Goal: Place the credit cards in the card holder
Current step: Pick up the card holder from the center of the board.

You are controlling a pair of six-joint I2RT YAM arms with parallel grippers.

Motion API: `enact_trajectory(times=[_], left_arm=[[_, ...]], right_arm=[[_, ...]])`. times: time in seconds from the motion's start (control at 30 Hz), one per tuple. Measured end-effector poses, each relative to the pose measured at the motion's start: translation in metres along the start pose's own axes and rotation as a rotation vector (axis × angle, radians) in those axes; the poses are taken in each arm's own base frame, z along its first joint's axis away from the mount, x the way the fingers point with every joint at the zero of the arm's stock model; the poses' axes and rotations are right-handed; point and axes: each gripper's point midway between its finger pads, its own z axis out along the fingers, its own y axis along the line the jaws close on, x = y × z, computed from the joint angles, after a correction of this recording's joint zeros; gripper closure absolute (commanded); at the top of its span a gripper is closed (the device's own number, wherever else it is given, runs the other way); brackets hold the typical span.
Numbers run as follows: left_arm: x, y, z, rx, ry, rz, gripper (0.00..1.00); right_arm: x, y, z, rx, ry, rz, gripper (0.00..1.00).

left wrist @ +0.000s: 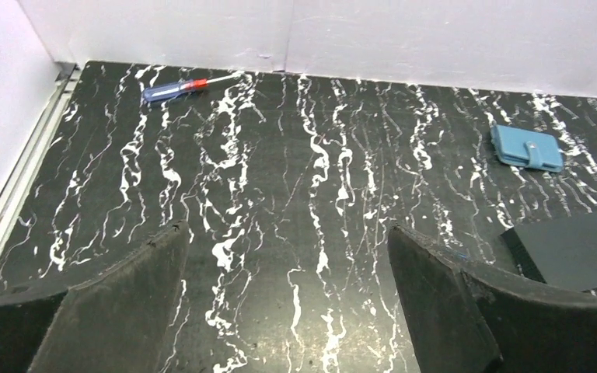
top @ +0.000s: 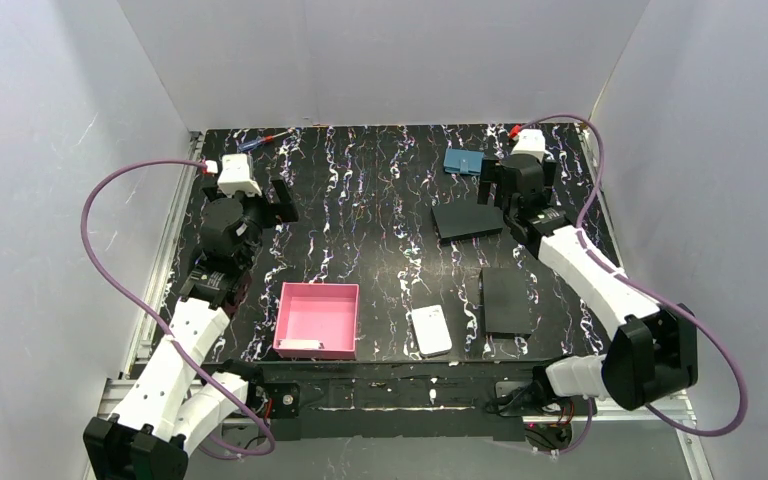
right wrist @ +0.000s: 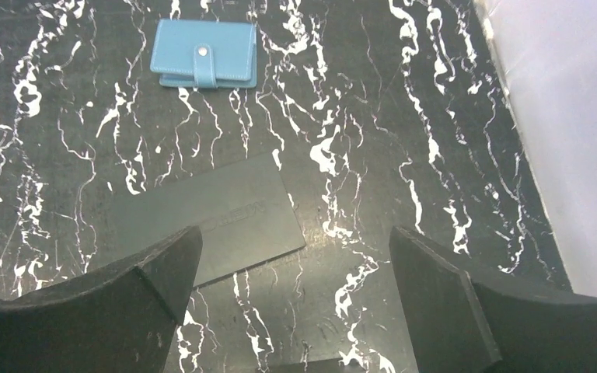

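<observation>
Nearest me, the pink tray [top: 316,296] holds what look like the pale credit cards [top: 300,346] against its near wall, and a white block [top: 431,330] sits just right of it. Beyond the tray's far left corner my left gripper [top: 282,200] hangs spread wide, holding nothing. Further off to the tray's right, my right gripper [top: 487,183] is equally wide and empty, by a black rectangle [top: 467,222]. Farthest from the tray lies the teal card holder [top: 462,161], strap snapped shut
</observation>
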Motion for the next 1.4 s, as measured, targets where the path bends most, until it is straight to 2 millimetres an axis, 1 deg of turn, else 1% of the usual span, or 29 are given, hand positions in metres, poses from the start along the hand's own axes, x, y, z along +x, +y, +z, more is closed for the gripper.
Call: enact_trajectory(times=[0.03,0.17,0.23,0.37,0.47,0.53,0.67,0.73,0.83,0.87,0.9,0.93,1.03,1.1,1.2,1.27,1.33,1.4], left_arm=[[-0.001,-0.002,0.001,0.008,-0.006,-0.002,0.01],[-0.011,-0.007,0.002,0.035,-0.043,-0.011,0.01],[-0.012,-0.008,0.002,0.042,-0.047,-0.013,0.01],[-0.011,-0.012,0.003,0.058,-0.043,-0.02,0.01],[-0.007,-0.016,0.005,0.073,-0.028,-0.024,0.01],[-0.002,-0.018,0.008,0.082,-0.014,-0.027,0.01],[0.004,-0.024,0.01,0.109,0.008,-0.03,0.01],[0.004,-0.028,0.01,0.123,0.012,-0.035,0.01],[0.005,-0.032,0.011,0.144,0.019,-0.044,0.01],[0.005,-0.034,0.012,0.152,0.023,-0.049,0.01],[0.006,-0.037,0.013,0.162,0.028,-0.052,0.01],[0.007,-0.038,0.014,0.169,0.034,-0.057,0.01],[0.012,-0.043,0.016,0.19,0.055,-0.068,0.01],[0.015,-0.046,0.016,0.203,0.066,-0.073,0.01],[0.017,-0.05,0.016,0.219,0.076,-0.081,0.01],[0.018,-0.052,0.017,0.227,0.081,-0.087,0.01],[0.016,-0.054,0.017,0.234,0.081,-0.09,0.01],[0.015,-0.055,0.017,0.238,0.081,-0.095,0.01]], right_arm=[[0.002,0.001,0.003,0.002,0.005,0.001,0.0],[0.019,0.007,0.018,0.01,0.056,-0.006,0.0],[0.026,0.014,0.03,0.007,0.086,-0.018,0.0],[0.036,0.036,0.064,-0.036,0.149,-0.002,0.0],[0.042,0.05,0.102,-0.085,0.202,0.066,0.0],[0.046,0.056,0.126,-0.114,0.231,0.122,0.0],[0.055,0.061,0.169,-0.169,0.28,0.279,0.17],[0.058,0.06,0.189,-0.195,0.298,0.38,0.27],[0.061,0.058,0.217,-0.238,0.323,0.519,0.38],[0.061,0.059,0.226,-0.251,0.329,0.56,0.47],[0.063,0.057,0.237,-0.263,0.336,0.607,0.5],[0.066,0.055,0.245,-0.27,0.344,0.638,0.57],[0.079,0.054,0.261,-0.29,0.39,0.73,0.65],[0.077,0.055,0.268,-0.321,0.394,0.78,0.69],[0.077,0.058,0.275,-0.369,0.401,0.833,0.78],[0.077,0.06,0.276,-0.395,0.407,0.856,0.78],[0.075,0.063,0.276,-0.42,0.409,0.874,0.71],[0.075,0.065,0.275,-0.435,0.408,0.88,0.7]])
